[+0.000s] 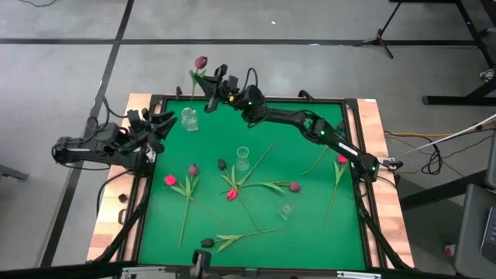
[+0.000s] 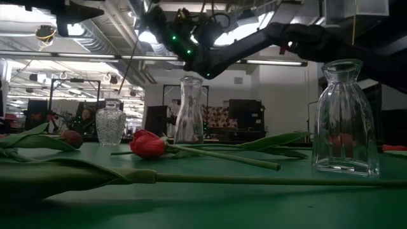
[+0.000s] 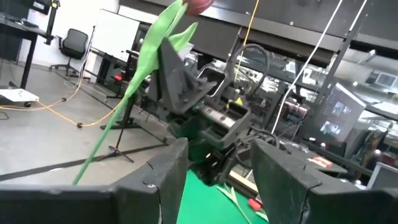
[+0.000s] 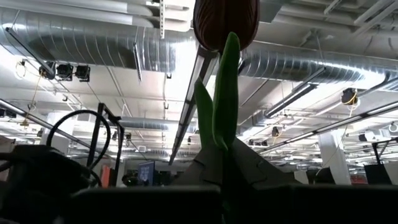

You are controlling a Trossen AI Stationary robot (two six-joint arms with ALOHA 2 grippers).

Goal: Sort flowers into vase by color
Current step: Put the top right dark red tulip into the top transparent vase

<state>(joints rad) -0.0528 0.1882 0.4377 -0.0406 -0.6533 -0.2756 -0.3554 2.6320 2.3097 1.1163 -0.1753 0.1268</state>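
Observation:
My right gripper point(image 1: 211, 84) reaches over the table's far left corner and is shut on a tulip with a near-black maroon head point(image 1: 201, 61). The head point(image 4: 225, 22) stands above the fingers in the right wrist view. A small clear vase point(image 1: 189, 118) stands just on the near side of that gripper. My left gripper point(image 1: 163, 124) hovers open at the table's left edge, beside this vase, touching nothing. The other tulips point(image 1: 232, 186) lie flat on the green mat, with pink-red heads point(image 1: 170, 180) and maroon heads point(image 1: 294, 187). My right gripper pinches the tulip between its two fingers at the stem and leaves point(image 4: 224, 134), a little below the head. The tulip is lifted clear of the table and tilted. Its head points up and away, and the long stem point(image 3: 115, 124) hangs slanting below the fingers.
A second clear vase point(image 1: 242, 157) stands mid-table and a third point(image 1: 287, 209) sits toward the near right. A raised dark frame point(image 1: 256, 99) borders the green mat. Loose tulips cover the mat's centre and near half. Stands and cables point(image 1: 380, 35) lie on the floor beyond the far edge.

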